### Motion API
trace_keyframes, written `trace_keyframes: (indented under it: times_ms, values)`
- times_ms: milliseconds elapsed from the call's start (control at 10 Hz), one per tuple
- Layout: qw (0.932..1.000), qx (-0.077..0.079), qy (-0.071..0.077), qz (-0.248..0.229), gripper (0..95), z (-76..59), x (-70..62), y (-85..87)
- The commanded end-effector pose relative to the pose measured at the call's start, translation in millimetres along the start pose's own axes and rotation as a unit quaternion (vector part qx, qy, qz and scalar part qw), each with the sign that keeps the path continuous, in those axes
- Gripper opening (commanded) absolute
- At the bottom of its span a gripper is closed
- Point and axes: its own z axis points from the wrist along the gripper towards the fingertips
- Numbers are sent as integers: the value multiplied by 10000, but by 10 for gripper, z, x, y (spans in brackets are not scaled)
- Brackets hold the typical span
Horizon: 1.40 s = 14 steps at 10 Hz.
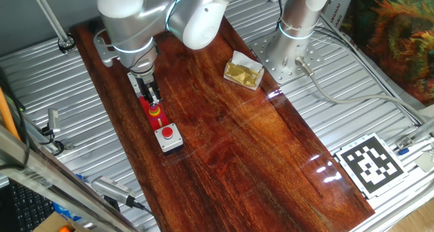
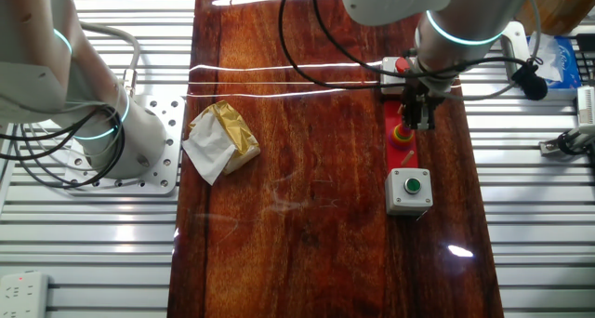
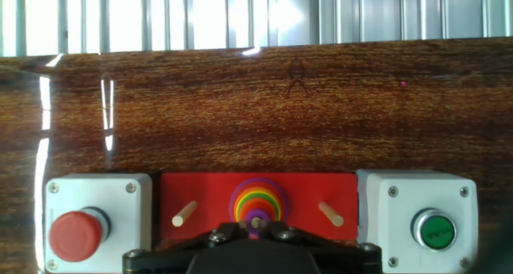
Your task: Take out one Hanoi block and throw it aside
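Note:
The Hanoi block (image 3: 255,221) is a tiny purple disc at the top of a rainbow stack of discs (image 3: 258,200) on the middle peg of a red base (image 3: 200,190). My gripper (image 3: 255,226) is down over the stack, its two dark fingertips pressed against either side of the block. In one fixed view the gripper (image 1: 152,100) stands upright just above the stack (image 1: 156,111). In the other fixed view the gripper (image 2: 410,121) leaves most of the stack (image 2: 401,132) visible.
A grey box with a red push-button (image 3: 76,230) sits left of the base and one with a green button (image 3: 433,228) right. Bare wooden pegs (image 3: 184,214) flank the stack. A crumpled gold-and-white wrapper (image 1: 244,72) lies on the wooden board (image 1: 244,157).

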Motion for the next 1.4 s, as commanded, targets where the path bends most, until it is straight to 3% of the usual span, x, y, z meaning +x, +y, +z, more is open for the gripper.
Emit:
trace_keyframes:
  times_ms: [100,1400]
  values:
    - [10000,2,-2,0,190,13,-4,-6]
    - [10000,6,-2,-8,190,90,-11,-26]
